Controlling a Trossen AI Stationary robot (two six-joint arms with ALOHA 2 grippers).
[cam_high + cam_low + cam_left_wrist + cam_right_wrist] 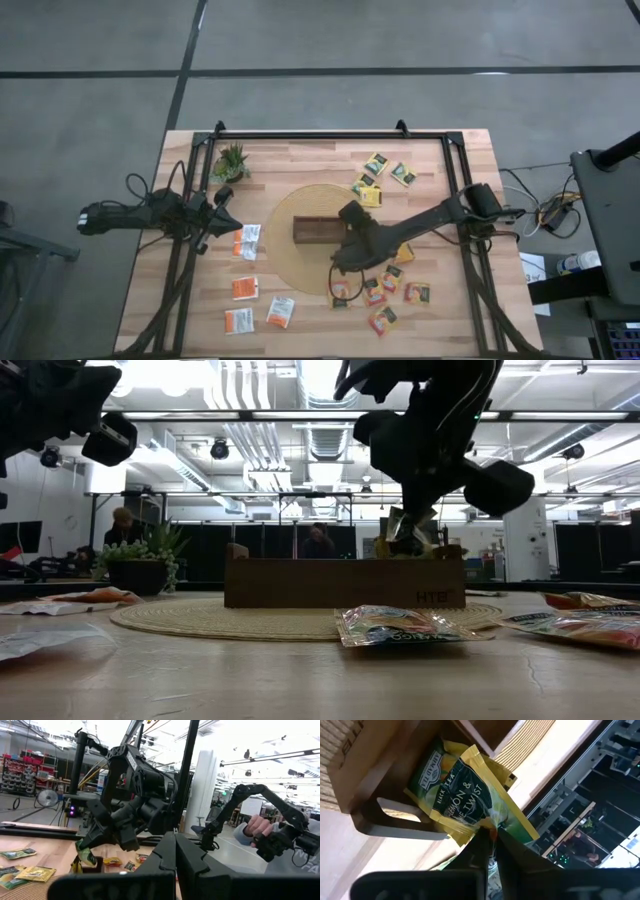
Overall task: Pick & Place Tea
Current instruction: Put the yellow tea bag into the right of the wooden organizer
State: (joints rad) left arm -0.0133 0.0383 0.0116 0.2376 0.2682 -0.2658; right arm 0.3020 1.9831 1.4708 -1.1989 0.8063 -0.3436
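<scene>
A: Where is the right end effector (490, 837)?

B: It sits over the right end of the wooden tray (315, 231), which lies on the round woven mat (290, 205) in the middle of the desk (300, 165). Its fingers are narrow, pinched on the corner of a yellow-green tea sachet (470, 795), which stands tilted in the tray's end compartment, against another sachet already there.

A: And the remaining tea?

B: The other sachets lie flat on the desk: orange and white ones (246, 241) on the left, yellow-green ones (376, 163) near the far right, and a mixed cluster (385, 290) near the front right.

A: And the left arm?

B: The left end effector (222, 196) waits at the desk's left side near the potted plant (231, 160), fingers pressed together, holding nothing.
</scene>
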